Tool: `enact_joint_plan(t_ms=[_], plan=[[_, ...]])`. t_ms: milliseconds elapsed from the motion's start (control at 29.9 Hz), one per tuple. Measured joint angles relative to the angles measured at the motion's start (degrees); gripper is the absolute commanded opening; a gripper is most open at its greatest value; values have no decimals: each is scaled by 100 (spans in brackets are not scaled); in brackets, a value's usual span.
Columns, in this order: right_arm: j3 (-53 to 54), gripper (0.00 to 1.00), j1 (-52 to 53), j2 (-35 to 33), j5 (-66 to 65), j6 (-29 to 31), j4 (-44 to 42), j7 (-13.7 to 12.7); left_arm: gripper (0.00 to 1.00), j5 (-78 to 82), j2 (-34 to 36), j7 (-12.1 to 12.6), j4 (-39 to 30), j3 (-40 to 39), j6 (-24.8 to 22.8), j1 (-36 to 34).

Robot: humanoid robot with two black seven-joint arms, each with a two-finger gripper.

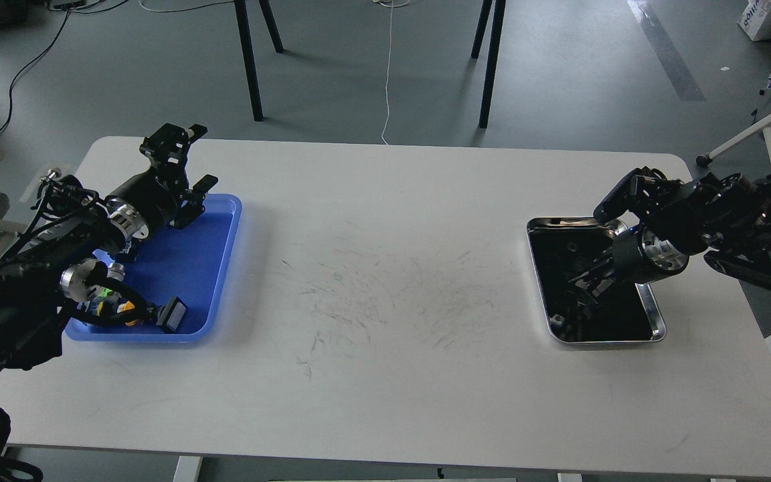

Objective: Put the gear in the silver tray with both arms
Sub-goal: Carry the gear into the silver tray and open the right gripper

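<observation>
The silver tray (653,314) lies on the right side of a white desk (385,281), its dark shiny bottom reflecting the arm above it. Small dark shapes show inside the tray, too dim to name. The right arm (727,227) reaches in from beyond the tray's right side, and its right claw (593,278) dips down over the tray's interior; the claw is black against the black bottom, and its fingers are closed.

Far to the left of the silver tray, across the desk, sits a blue plastic tray (205,268). The left arm (91,234) crosses over that blue tray, and the left claw (188,161) is raised above its far edge with its two fingers spread apart, holding nothing.

Between the two trays the desk top is marked with many fine dark scuffs (385,294). Behind the desk, beyond the silver tray's far side, is a grey floor (559,67) with black furniture legs (489,67) and a thin white cable (389,67) running along it.
</observation>
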Motion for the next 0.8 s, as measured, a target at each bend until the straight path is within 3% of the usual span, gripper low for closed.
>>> enact_joint_plan(t_ms=[468, 802], plan=[[-6, 2, -122, -3, -44, -6, -8, 0, 99, 0, -26, 0, 14, 0, 0, 61], [-90, 30, -119, -9, -104, -1, -9, 0, 99, 0, -45, 0, 14, 0, 0, 73]])
